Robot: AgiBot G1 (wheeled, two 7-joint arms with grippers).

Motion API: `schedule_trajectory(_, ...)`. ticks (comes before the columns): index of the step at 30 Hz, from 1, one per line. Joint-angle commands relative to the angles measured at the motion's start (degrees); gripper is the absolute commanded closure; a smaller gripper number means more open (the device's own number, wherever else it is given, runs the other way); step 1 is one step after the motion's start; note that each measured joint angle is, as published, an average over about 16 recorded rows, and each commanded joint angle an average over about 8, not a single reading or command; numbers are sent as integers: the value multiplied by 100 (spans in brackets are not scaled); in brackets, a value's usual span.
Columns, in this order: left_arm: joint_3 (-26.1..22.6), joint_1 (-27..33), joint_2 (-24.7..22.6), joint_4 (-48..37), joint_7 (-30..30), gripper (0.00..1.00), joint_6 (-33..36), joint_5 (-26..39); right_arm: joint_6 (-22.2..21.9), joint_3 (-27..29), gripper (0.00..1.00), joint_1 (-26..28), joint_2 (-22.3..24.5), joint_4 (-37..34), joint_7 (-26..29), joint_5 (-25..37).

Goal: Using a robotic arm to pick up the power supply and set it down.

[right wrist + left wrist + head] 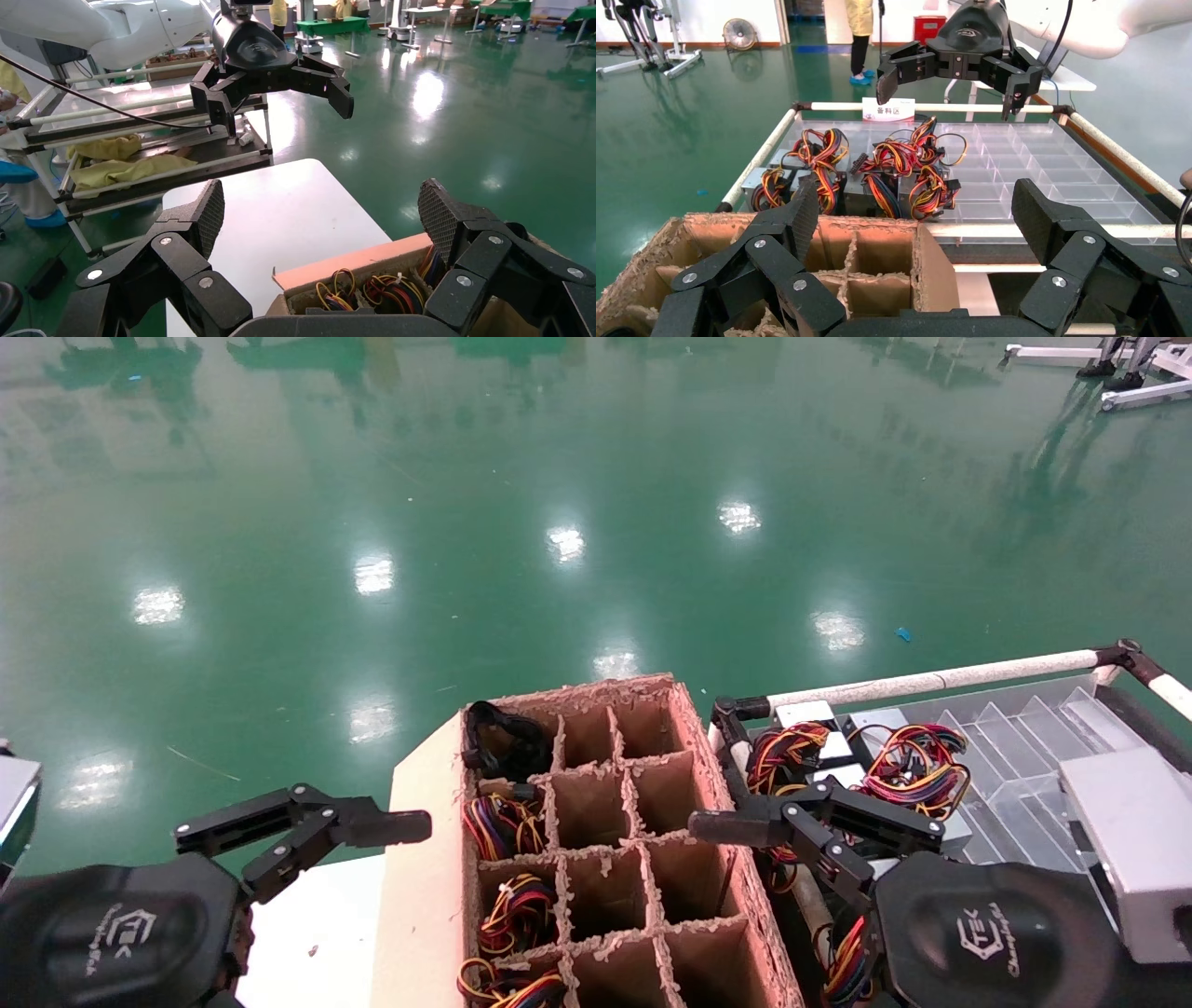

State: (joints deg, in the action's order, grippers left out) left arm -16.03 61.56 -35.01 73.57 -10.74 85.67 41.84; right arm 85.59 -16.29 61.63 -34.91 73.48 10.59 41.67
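Right end effector (722, 828): we see it spread wide with nothing between its fingers, hanging over the seam between the box and the tray.
Left end effector (303, 831): we see it spread wide too and holding nothing, off the box's far side from the right one, above the white tabletop (317, 924).
Box (596, 859): a cardboard carton split into cells, lying between our two end effectors; the column of cells nearest the left end effector holds wire bundles (503, 826), and the other cells in view look bare.
Power supplies (877, 175): grey units with red, yellow and black wire loops, grouped in the tray just beyond the right end effector, none of them touched.
Tray (1018, 161): a clear, ribbed divider tray inside a white-railed frame, beside the box on the right end effector's side.
Floor (559, 477): glossy green, beyond both end effectors.
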Motion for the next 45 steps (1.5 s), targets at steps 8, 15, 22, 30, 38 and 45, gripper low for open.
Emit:
schedule_trajectory(8, 0, 0, 0, 0, 0, 13, 0, 0, 0, 0, 0, 0, 0, 0, 0, 0)
schedule_trajectory(15, 0, 0, 0, 0, 0, 98, 0, 0, 0, 0, 0, 0, 0, 0, 0, 0)
schedule_trajectory(22, 0, 0, 0, 0, 0, 100, 0, 0, 0, 0, 0, 0, 0, 0, 0, 0)
schedule_trajectory(30, 0, 0, 0, 0, 0, 100, 0, 0, 0, 0, 0, 0, 0, 0, 0, 0)
schedule_trajectory(38, 0, 1, 0, -1, 0, 100, 0, 0, -10, -25, 0, -5, -17, -6, -10, 49)
schedule_trajectory(45, -4, 3, 0, -4, 3, 100, 1, -1, -128, -344, 0, 118, -334, -205, -178, 687)
